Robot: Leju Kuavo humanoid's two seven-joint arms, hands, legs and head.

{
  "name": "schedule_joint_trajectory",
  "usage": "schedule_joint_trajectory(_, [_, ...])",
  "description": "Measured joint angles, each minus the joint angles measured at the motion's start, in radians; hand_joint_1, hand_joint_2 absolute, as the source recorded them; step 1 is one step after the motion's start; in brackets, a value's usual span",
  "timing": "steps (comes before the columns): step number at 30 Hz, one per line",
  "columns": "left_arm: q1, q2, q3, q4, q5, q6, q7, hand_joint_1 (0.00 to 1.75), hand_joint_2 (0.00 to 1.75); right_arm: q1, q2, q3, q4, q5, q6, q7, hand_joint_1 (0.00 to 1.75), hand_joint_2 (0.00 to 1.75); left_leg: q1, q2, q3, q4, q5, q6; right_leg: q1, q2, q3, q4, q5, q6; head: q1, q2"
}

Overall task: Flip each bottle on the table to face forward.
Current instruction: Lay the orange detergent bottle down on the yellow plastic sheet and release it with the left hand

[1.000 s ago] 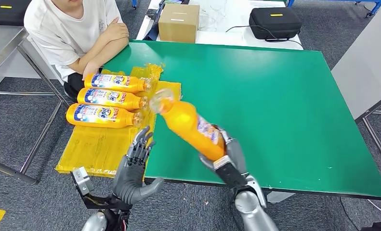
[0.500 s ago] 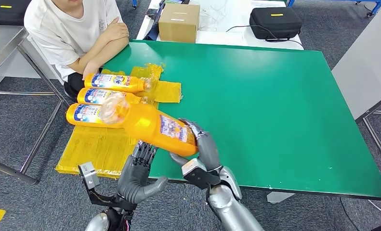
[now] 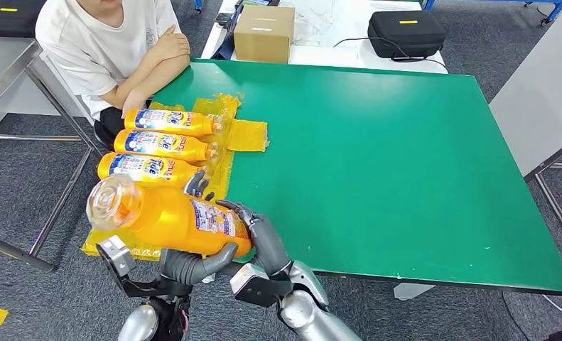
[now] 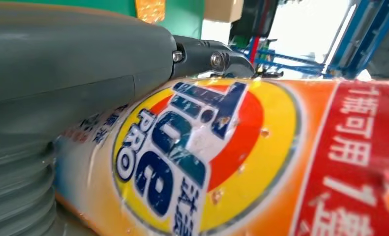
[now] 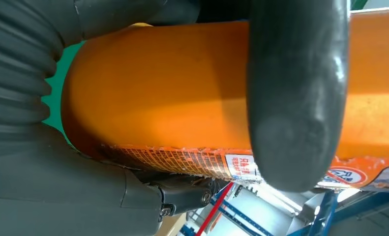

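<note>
Both hands hold one orange bottle [image 3: 171, 219] in the air over the yellow sheet [image 3: 132, 217] at the table's [image 3: 406, 156] near left corner: the right hand [image 3: 260, 238] wraps its base and the left hand [image 3: 189, 264] cups it underneath, beside three bottles [image 3: 160, 145] lying in a row. If either hand lets go before the other grips firmly, it may drop or roll label-down. The left wrist view shows the front logo turned toward the left hand, whereas the head view shows mainly the small-print label.

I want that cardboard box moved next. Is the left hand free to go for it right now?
Probably not. The left hand is under the orange bottle, helping the right hand hold it, and the cardboard box sits on another table beyond the green table's far edge.
</note>
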Motion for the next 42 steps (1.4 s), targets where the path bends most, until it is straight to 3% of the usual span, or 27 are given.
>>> schedule_joint_trajectory(5, [0.000, -0.004, 0.020, -0.014, 0.017, 0.007, -0.013, 0.00, 1.75, -0.004, 0.000, 0.026, 0.003, -0.004, 0.004, 0.002, 1.75, 1.75, 0.000, 0.001, 0.000, 0.000, 0.000, 0.000, 0.000, 0.000, 0.000, 0.000, 0.000, 0.000, 0.000, 0.000])
schedule_joint_trajectory(7, [-0.001, -0.004, 0.027, -0.018, 0.053, -0.021, -0.004, 0.11, 1.75, -0.008, 0.000, 0.035, 0.004, -0.007, 0.003, 0.003, 1.75, 1.75, 0.000, 0.001, 0.000, 0.000, 0.000, 0.000, 0.000, 0.000, -0.001, 0.000, 0.000, 0.000, 0.000, 0.000])
schedule_joint_trajectory(10, [-0.001, -0.004, 0.032, -0.019, 0.113, -0.076, 0.019, 1.37, 1.75, -0.011, -0.001, 0.037, 0.005, -0.009, 0.002, 0.004, 1.75, 1.75, 0.000, 0.001, 0.000, 0.000, 0.000, 0.000, 0.000, 0.000, -0.001, 0.000, 0.000, 0.000, 0.000, 0.000])
schedule_joint_trajectory(11, [-0.001, -0.004, 0.033, -0.019, 0.131, -0.095, 0.028, 1.72, 1.75, -0.012, -0.002, 0.037, 0.005, -0.010, 0.002, 0.004, 1.75, 1.75, 0.000, 0.001, 0.000, 0.000, 0.000, 0.000, 0.000, 0.000, -0.001, 0.000, 0.000, 0.000, 0.000, 0.000])
schedule_joint_trajectory(17, [-0.004, 0.000, 0.046, -0.008, 0.211, -0.218, 0.054, 1.75, 1.75, -0.014, -0.009, 0.038, 0.005, -0.015, 0.003, -0.001, 1.75, 1.75, 0.000, 0.001, 0.000, 0.000, 0.000, 0.000, 0.000, 0.000, -0.001, 0.000, 0.000, 0.000, 0.000, 0.000])
schedule_joint_trajectory(20, [-0.007, 0.007, 0.051, -0.001, 0.221, -0.269, 0.049, 1.75, 1.75, -0.013, -0.013, 0.037, 0.003, -0.026, 0.012, -0.006, 1.67, 1.75, 0.000, 0.001, 0.000, 0.000, 0.000, 0.000, 0.000, 0.000, -0.001, 0.000, 0.000, 0.000, 0.000, 0.000])
schedule_joint_trajectory(26, [-0.009, 0.011, 0.060, 0.000, 0.221, -0.310, 0.040, 1.75, 1.75, -0.013, -0.017, 0.031, -0.006, -0.041, 0.050, -0.011, 1.62, 1.75, 0.000, 0.002, 0.000, 0.000, 0.000, 0.000, 0.000, 0.000, -0.001, 0.000, 0.000, 0.000, 0.000, 0.000])
schedule_joint_trajectory(28, [-0.010, 0.011, 0.061, 0.000, 0.220, -0.313, 0.040, 1.75, 1.75, -0.013, -0.017, 0.030, -0.008, -0.044, 0.053, -0.012, 1.45, 1.75, 0.000, 0.002, 0.000, 0.000, 0.000, 0.000, 0.000, 0.000, -0.001, 0.000, 0.000, 0.000, 0.000, 0.000])
schedule_joint_trajectory(32, [-0.012, 0.012, 0.064, 0.002, 0.219, -0.321, 0.039, 1.75, 1.75, -0.012, -0.017, 0.025, -0.010, -0.055, 0.077, -0.013, 0.11, 1.75, 0.000, 0.002, 0.000, 0.000, 0.000, 0.000, 0.000, 0.000, -0.001, 0.000, 0.000, 0.000, 0.000, 0.000])
schedule_joint_trajectory(33, [-0.013, 0.012, 0.066, 0.004, 0.215, -0.325, 0.038, 1.75, 1.75, -0.011, -0.017, 0.022, -0.010, -0.059, 0.091, -0.013, 0.00, 1.31, 0.000, 0.002, 0.000, 0.000, 0.000, 0.000, 0.000, 0.000, -0.001, 0.000, 0.000, 0.000, 0.000, 0.000])
schedule_joint_trajectory(36, [-0.013, 0.012, 0.073, 0.007, 0.174, -0.325, 0.029, 1.75, 1.75, -0.001, -0.017, 0.006, -0.011, -0.060, 0.126, -0.013, 0.00, 0.00, 0.000, 0.001, 0.000, 0.000, 0.000, 0.000, 0.000, 0.000, -0.001, 0.000, 0.000, 0.000, 0.000, 0.000])
schedule_joint_trajectory(38, [-0.015, 0.012, 0.074, 0.007, 0.107, -0.279, 0.027, 1.75, 1.75, 0.010, -0.017, -0.005, -0.012, -0.037, 0.119, -0.009, 0.00, 0.00, 0.000, 0.001, 0.000, 0.000, 0.000, 0.000, 0.000, 0.000, -0.001, 0.000, 0.000, 0.000, 0.000, 0.000])
schedule_joint_trajectory(42, [-0.031, 0.012, 0.074, 0.009, -0.079, -0.092, 0.042, 1.75, 1.75, 0.044, -0.016, -0.013, -0.013, 0.016, 0.068, 0.001, 0.00, 0.00, 0.000, 0.001, -0.001, 0.000, 0.000, 0.000, 0.000, 0.000, -0.001, 0.000, 0.000, 0.000, 0.000, 0.000])
